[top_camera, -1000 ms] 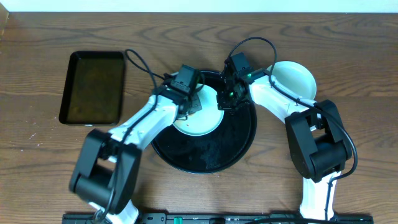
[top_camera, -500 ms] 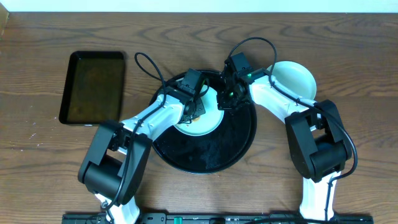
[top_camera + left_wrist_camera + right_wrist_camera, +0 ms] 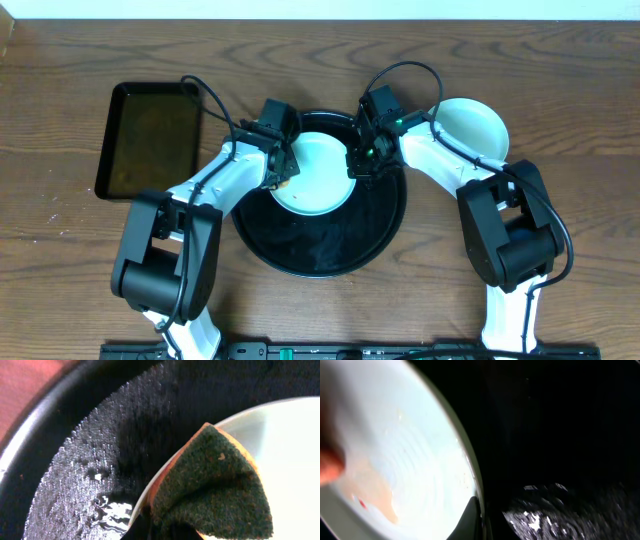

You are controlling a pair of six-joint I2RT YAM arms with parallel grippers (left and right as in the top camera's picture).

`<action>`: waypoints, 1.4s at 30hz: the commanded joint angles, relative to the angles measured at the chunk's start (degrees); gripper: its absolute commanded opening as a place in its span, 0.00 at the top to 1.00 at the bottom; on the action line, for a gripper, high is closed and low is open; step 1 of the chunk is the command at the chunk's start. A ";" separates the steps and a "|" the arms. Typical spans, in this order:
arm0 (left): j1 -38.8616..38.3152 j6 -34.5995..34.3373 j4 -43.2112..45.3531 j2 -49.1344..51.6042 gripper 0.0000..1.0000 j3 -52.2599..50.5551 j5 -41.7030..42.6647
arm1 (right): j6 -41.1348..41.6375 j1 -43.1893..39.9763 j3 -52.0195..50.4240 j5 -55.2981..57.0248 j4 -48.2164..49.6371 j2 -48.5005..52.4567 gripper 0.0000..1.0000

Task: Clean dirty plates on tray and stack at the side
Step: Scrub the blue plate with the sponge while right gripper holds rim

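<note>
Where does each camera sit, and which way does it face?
Overhead: above the table, facing straight down on the tray, plate and both arms.
Left wrist: on the left arm, facing down at the sponge on the plate's edge; dark jaws at bottom.
Right wrist: on the right arm, close on the plate's rim; both jaw tips show.
Shared: all show plate and tray.

Both arms share 1 build: smooth white shells on the long links and bulky black housings at the joints. Over the left arm (image 3: 215, 185) loops the thin black left cable (image 3: 213, 100), and over the right arm (image 3: 440, 150) the right cable (image 3: 410, 64). The left end effector (image 3: 283, 172) is black. So is the right end effector (image 3: 365, 160), with a small green glow on the wrist behind it, probably an indicator light.
</note>
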 commanded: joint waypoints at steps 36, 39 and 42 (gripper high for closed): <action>-4.46 -7.21 0.48 -1.84 0.92 -2.54 15.91 | -0.07 0.11 -0.76 5.79 -1.05 2.45 0.99; -4.33 -7.13 -0.74 -0.35 0.92 -2.54 15.54 | -0.07 0.11 -0.76 5.79 -1.16 2.45 0.99; -3.45 -7.13 -3.41 -0.37 0.92 -2.54 12.55 | -0.07 0.11 -0.76 5.79 -1.14 2.45 0.99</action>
